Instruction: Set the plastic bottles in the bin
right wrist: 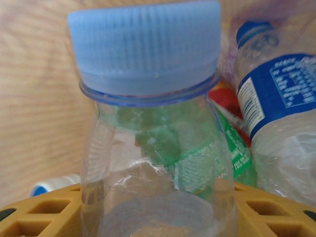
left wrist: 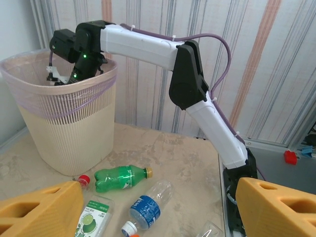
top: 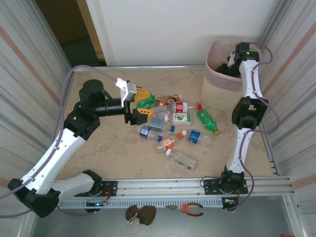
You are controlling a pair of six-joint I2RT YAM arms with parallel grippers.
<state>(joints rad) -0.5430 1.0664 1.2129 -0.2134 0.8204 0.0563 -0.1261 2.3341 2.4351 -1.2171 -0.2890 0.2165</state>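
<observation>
**A:** Starting at the near edge, what lies there?

**B:** Orange-handled pliers (top: 187, 209) on the grey surface, just in front of the arm bases.

**A:** And the plastic bottles (top: 170, 123)?

**B:** Most are scattered on their sides in the middle of the table (top: 98, 148). A clear bottle (top: 181, 159) lies nearest. Beyond it are ones with blue, orange and red labels, and a green bottle (top: 208, 121) lies towards the right.

**A:** Where's the left gripper (top: 144, 102)?

**B:** Hovering at the left side of that pile. Its yellow fingers stand wide apart with nothing between them.

**A:** And the bin (left wrist: 64, 128)?

**B:** It's in the far right corner, just beyond the green bottle, with a pink liner (left wrist: 29, 101) over its rim. The right arm bends down into it.

**A:** What about the right gripper (right wrist: 158, 212)?

**B:** It's inside the bin. A blue-capped bottle (right wrist: 148, 148) of clear plastic stands between its yellow fingers. I can't tell whether they press it or sit loose. More bottles lie behind, one with a blue label (right wrist: 276, 94).
</observation>
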